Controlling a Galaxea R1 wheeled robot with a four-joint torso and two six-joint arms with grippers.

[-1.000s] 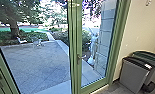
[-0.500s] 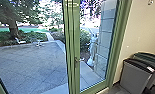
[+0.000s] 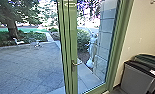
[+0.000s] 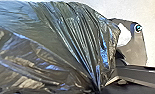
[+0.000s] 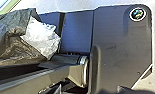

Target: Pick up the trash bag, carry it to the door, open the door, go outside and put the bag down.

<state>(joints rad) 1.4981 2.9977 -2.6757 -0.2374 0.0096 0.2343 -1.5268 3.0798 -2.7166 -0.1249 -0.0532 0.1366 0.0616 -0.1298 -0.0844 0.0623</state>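
Trash bag point(image 4: 55, 45) near robot's dark plate point(image 5: 120, 45), plastic bunched in tight pleats. L. & R. end effectors: opening & grip can't tell. Rec.: go slow at door point(image 3: 71, 37); keep bag clear of handle point(image 3: 74, 63) & frame point(image 3: 119, 45), snag/tear risk.

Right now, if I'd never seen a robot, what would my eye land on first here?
Probably the shiny dark trash bag, large in the left wrist view, its plastic drawn into tight folds. Next, in the head view, the green-framed glass door stands near the middle, with a paved yard outside to its left. A pale, statue-like figure shows through the glass right of the door handle.
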